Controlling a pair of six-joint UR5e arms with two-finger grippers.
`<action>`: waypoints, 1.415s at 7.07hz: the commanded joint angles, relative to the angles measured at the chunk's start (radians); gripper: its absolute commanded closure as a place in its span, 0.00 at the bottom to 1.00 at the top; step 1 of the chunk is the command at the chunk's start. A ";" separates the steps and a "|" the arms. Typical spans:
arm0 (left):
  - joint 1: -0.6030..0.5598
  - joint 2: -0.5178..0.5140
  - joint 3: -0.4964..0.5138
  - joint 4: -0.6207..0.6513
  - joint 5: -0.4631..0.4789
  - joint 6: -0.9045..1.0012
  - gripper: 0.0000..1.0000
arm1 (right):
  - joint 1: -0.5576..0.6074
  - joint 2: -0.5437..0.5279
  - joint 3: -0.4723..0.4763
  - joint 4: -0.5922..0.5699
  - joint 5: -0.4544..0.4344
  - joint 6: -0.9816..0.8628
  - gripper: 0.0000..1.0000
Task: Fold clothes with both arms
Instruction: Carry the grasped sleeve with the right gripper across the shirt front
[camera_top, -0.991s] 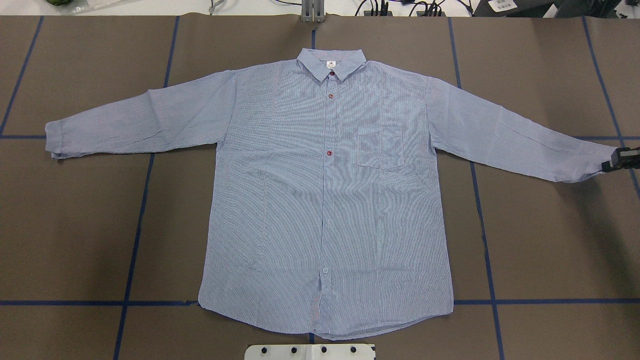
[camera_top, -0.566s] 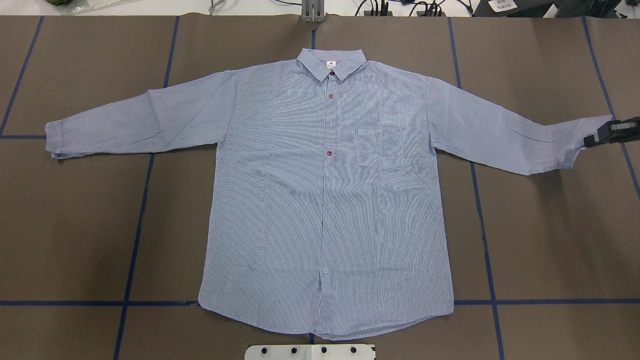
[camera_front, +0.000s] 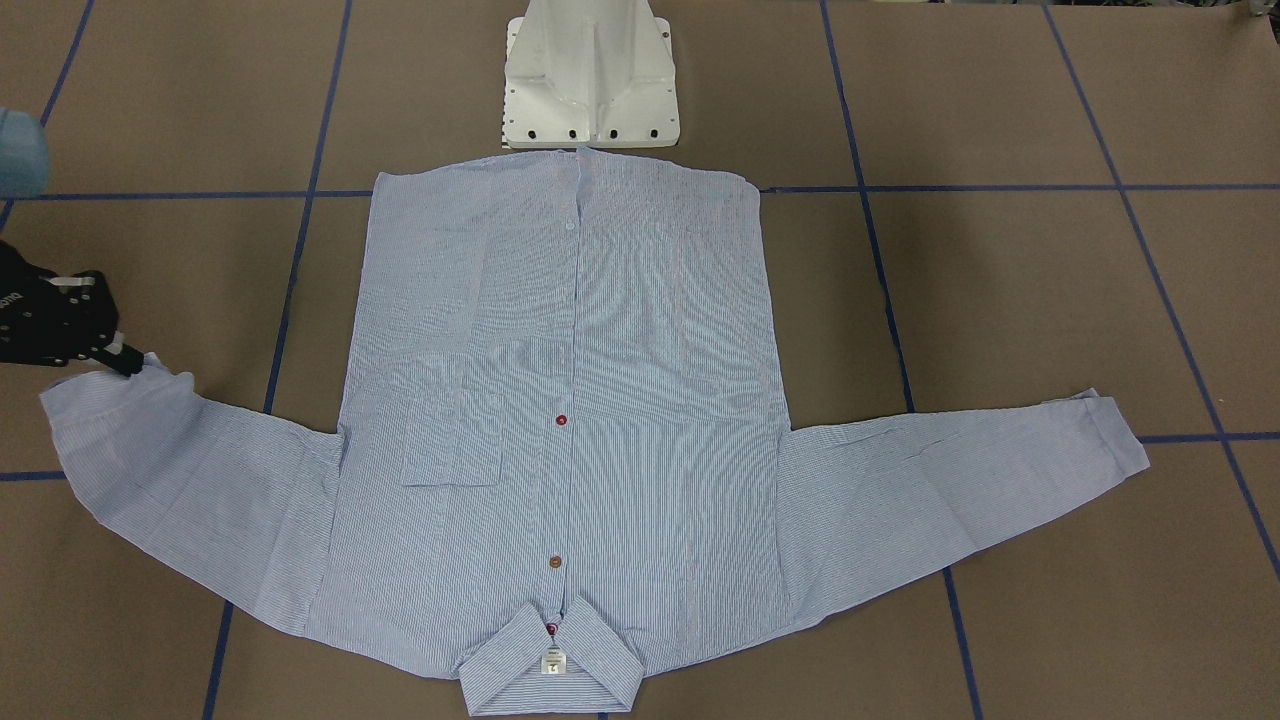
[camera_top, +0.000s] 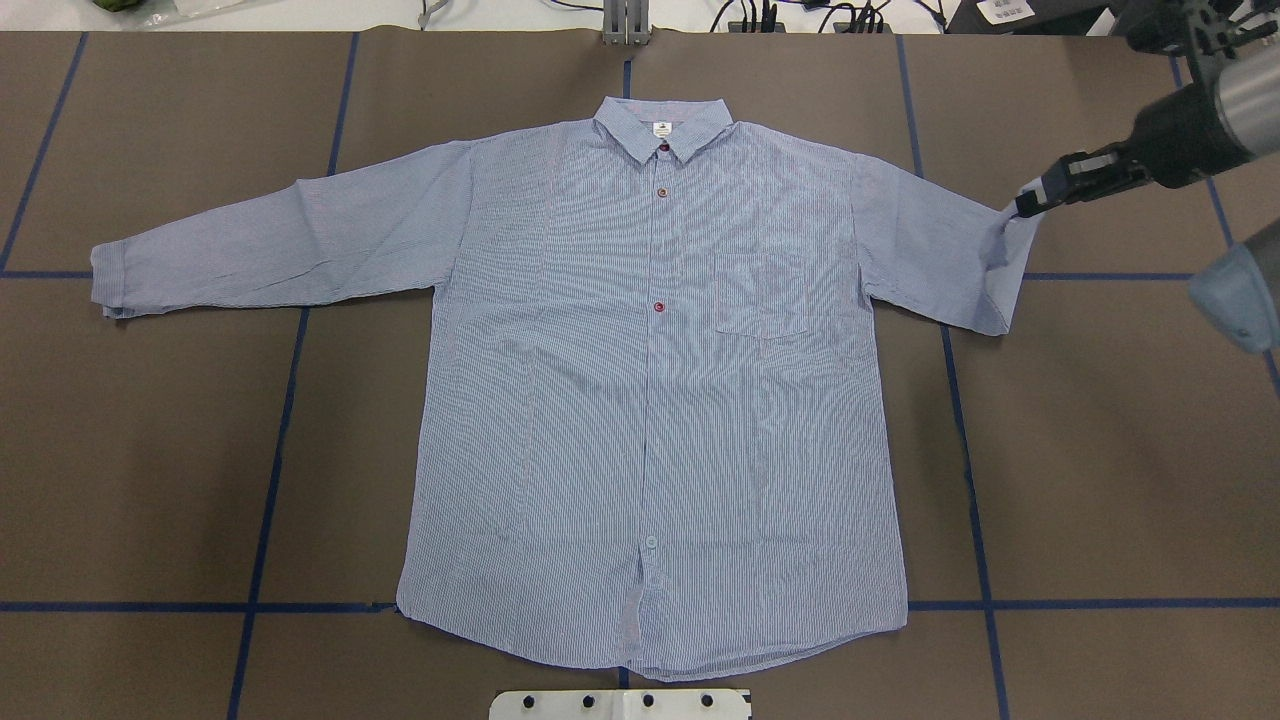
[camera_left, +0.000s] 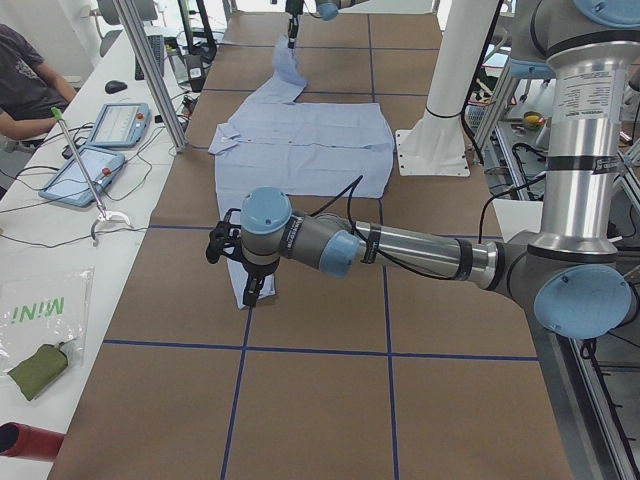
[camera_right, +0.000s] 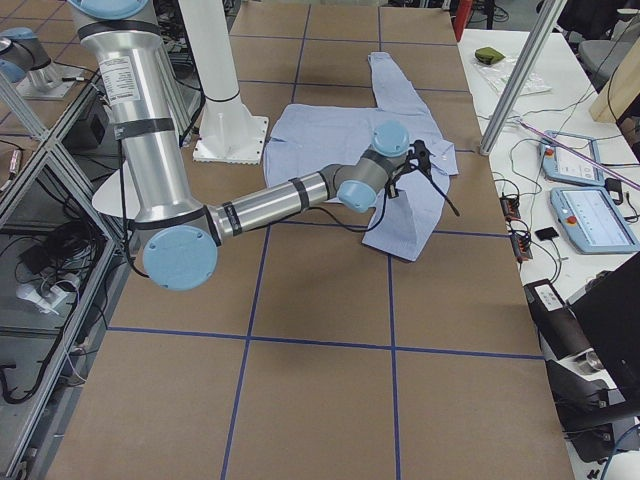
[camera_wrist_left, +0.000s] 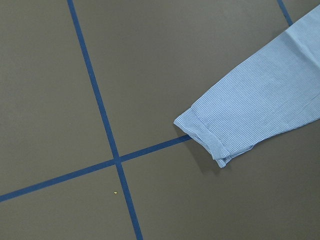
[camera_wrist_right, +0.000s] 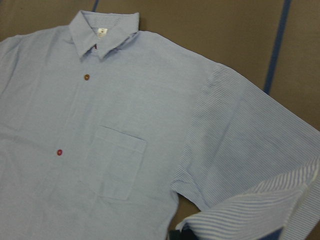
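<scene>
The light blue striped shirt (camera_top: 650, 400) lies flat and buttoned on the brown table, collar at the far side. My right gripper (camera_top: 1030, 200) is shut on the cuff of the shirt's right sleeve (camera_top: 985, 270). The cuff is lifted off the table, so the sleeve hangs doubled beside the shoulder. The front-facing view shows this gripper (camera_front: 128, 365) at the sleeve's end. The left sleeve (camera_top: 270, 245) lies stretched out with its cuff (camera_wrist_left: 200, 130) flat. My left gripper (camera_left: 252, 293) hovers over that cuff, seen only in the exterior left view; I cannot tell whether it is open or shut.
The white pedestal base (camera_front: 590, 80) stands just behind the shirt's hem. Blue tape lines (camera_top: 270, 480) cross the table. A bench with tablets (camera_left: 115, 125) and a seated person (camera_left: 25, 85) runs along the far side. An aluminium post (camera_top: 625, 20) stands beyond the collar.
My right gripper has carried the right cuff up and inward from the table's right edge towards the shoulder, doubling the sleeve. The shirt's body and left sleeve have not moved.
</scene>
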 joint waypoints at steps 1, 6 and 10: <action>0.001 0.010 0.015 -0.060 0.007 -0.026 0.01 | -0.091 0.238 -0.009 -0.170 -0.039 0.094 1.00; 0.001 0.008 0.060 -0.100 0.008 -0.029 0.01 | -0.263 0.565 -0.211 -0.241 -0.251 0.161 1.00; 0.001 0.007 0.064 -0.100 0.008 -0.030 0.01 | -0.361 0.604 -0.281 -0.232 -0.363 0.166 1.00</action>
